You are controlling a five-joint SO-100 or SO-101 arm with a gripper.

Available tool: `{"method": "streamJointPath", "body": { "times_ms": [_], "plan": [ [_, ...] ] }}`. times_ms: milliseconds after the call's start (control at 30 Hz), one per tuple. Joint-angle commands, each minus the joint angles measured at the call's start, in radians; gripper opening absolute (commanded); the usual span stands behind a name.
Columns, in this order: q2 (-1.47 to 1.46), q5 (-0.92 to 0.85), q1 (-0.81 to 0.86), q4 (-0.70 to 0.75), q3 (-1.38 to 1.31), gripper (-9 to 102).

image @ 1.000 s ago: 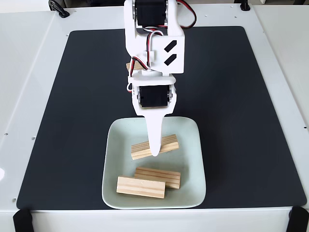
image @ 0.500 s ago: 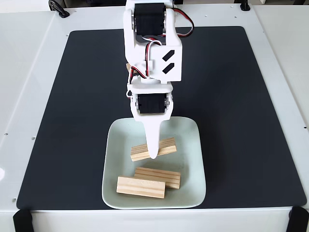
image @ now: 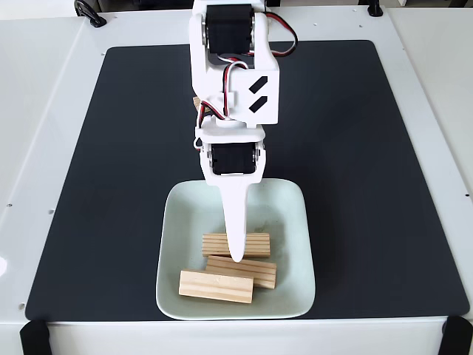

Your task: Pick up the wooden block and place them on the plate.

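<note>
In the fixed view the gripper (image: 236,255) pointed down over a wooden block (image: 255,245) lying in the plate (image: 174,222); it was opening, not gripping it. Two more blocks (image: 215,286) (image: 259,271) lay just nearer the plate's near rim, inside the plate.

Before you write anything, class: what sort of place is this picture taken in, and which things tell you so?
Probably a hobby or lab robotics bench. A small white arm with exposed servos and wires stands on a black mat laid over a white table, working at wooden blocks on a plate.
</note>
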Motion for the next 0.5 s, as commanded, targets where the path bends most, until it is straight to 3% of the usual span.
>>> {"method": "streamJointPath", "body": {
  "times_ms": [0, 200, 467],
  "plan": [
    [0.029, 0.005, 0.009, 0.038, -0.057, 31],
    [0.120, 0.006, 0.000, 0.114, -0.038, 0],
    [0.302, -0.008, -0.040, 0.137, -0.005, 0]
  ]
}}
